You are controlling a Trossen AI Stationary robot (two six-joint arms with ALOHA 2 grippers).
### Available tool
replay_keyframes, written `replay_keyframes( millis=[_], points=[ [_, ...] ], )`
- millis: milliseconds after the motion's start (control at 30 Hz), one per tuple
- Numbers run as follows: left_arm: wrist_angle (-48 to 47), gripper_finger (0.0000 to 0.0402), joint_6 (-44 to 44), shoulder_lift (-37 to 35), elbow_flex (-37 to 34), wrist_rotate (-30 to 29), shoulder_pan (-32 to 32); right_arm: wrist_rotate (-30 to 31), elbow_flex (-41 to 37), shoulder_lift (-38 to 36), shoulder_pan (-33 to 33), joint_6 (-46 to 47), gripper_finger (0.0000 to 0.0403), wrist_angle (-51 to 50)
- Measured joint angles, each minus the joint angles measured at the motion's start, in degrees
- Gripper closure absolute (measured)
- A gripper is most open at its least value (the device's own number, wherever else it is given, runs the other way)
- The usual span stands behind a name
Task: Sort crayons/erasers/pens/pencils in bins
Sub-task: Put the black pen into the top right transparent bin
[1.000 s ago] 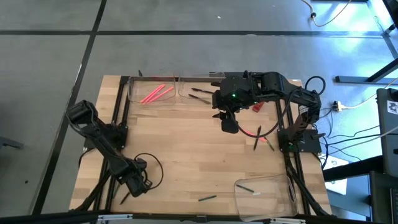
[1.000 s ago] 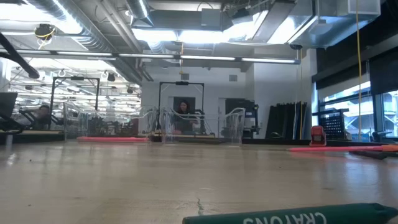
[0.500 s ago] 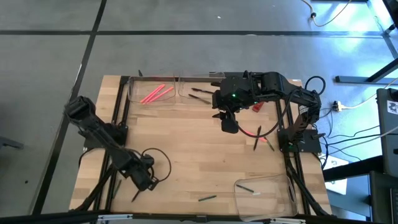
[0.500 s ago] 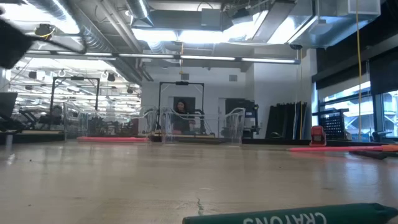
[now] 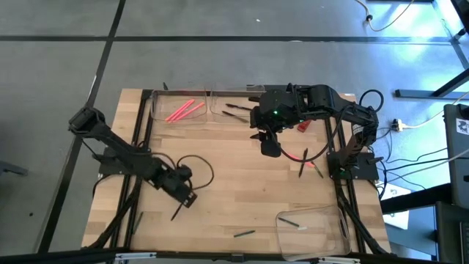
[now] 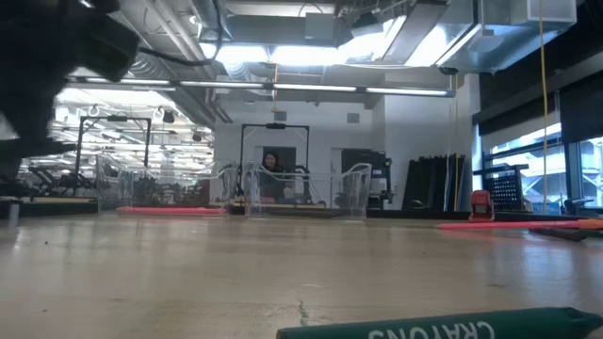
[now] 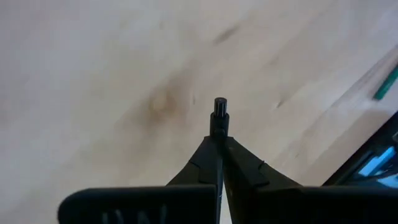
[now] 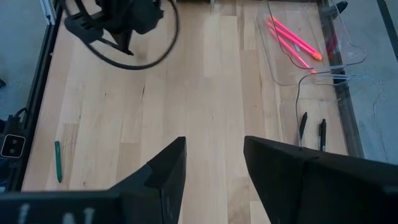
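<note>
My left gripper (image 5: 186, 199) is over the table's near left part, shut on a thin black stick (image 5: 176, 213); the left wrist view (image 7: 219, 132) shows that stick end-on. My right gripper (image 5: 267, 144) hangs open and empty over the far middle; it also shows in the right wrist view (image 8: 214, 155). Two clear bins stand along the far edge, one with pink sticks (image 5: 182, 110) and one with black sticks (image 5: 236, 111). A third bin (image 5: 311, 224) stands at the near right with one dark stick in it. My left gripper pinches the black stick between its two shut fingers. The stick's end (image 7: 219, 107) pokes out just past the fingertips and runs along them. In the high view its free length (image 5: 174, 215) slants from the fingers toward the near left. Whether it clears the table, I cannot tell.
A green crayon (image 5: 244, 234) lies near the near edge and shows large in the low view (image 6: 433, 327). Pink and black sticks (image 5: 306, 158) lie loose at the right, beside the right arm's base. A red thing (image 5: 302, 125) lies under the right arm.
My left gripper has gone from the near left corner toward the table's right and far edges, staying shut. The black stick has travelled with it. My right arm has kept still.
</note>
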Motion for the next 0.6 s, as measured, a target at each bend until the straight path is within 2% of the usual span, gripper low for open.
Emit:
replay_keyframes(
  millis=[367,600],
  points=[
    [1.06,0.0401,18.0,-8.24,0.07,-0.84,15.27,0.1,0.0,0.0,0.0,-1.48,0.0238,0.02],
    [9.28,0.0401,32.97,-11.16,0.08,2.16,27.94,0.13,0.0,0.0,0.0,-1.5,0.0238,0.0]
  ],
)
